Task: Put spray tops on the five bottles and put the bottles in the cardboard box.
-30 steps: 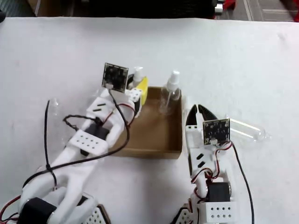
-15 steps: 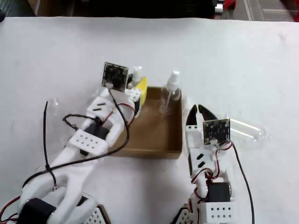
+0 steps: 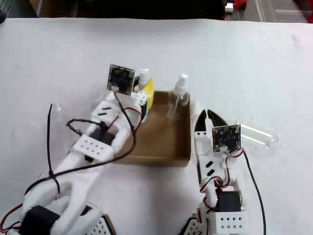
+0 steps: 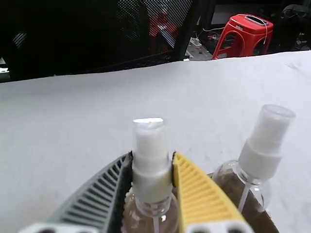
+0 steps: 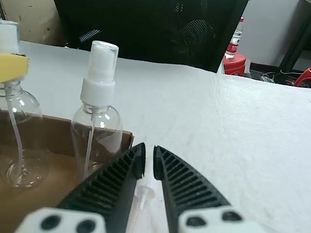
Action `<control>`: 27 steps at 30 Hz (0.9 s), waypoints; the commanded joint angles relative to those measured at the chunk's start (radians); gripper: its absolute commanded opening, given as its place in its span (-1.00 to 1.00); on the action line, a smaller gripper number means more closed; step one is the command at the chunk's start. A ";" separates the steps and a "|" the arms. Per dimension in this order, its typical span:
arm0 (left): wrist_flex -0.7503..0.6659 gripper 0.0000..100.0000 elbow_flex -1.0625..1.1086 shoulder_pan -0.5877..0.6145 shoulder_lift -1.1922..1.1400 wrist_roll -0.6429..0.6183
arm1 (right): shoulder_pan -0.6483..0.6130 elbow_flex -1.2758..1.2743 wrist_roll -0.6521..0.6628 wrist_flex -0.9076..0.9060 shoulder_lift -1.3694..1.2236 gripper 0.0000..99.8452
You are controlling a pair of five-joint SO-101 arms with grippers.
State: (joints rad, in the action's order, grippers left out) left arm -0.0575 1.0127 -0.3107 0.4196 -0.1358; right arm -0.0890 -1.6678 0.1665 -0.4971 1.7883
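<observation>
Brown cardboard box (image 3: 161,144) holds one clear plastic spray-topped bottle (image 3: 179,98). Left pincer (image 4: 151,158) pinches a second bottle (image 4: 148,167) at its far-left corner; right pincer (image 5: 148,156), slightly open, sits beside the box.

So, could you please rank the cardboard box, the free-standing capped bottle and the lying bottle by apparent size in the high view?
1. cardboard box, clearly largest.
2. free-standing capped bottle and lying bottle: about alike; the lying one is partly hidden, so I won't rank them.
</observation>
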 commanded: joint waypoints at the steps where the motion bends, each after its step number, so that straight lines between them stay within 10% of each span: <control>1: -0.049 -0.95 0.003 0.008 0.005 0.011 | -0.002 -0.023 0.011 0.024 0.012 -0.97; 12: 0.017 -0.92 -0.006 0.022 0.002 0.193 | -0.004 -0.023 0.011 0.024 0.012 -0.97; 18: 0.190 -0.42 -0.068 0.018 0.007 0.166 | -0.001 -0.023 0.011 0.024 0.012 -0.97; 27: 0.288 -0.52 -0.150 0.018 0.010 0.153 | -0.002 -0.023 0.011 0.024 0.012 -0.97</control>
State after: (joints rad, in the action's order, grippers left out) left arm 0.2263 0.9268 -0.2954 0.4166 0.0391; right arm -0.0890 -1.6678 0.1665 -0.4971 1.7883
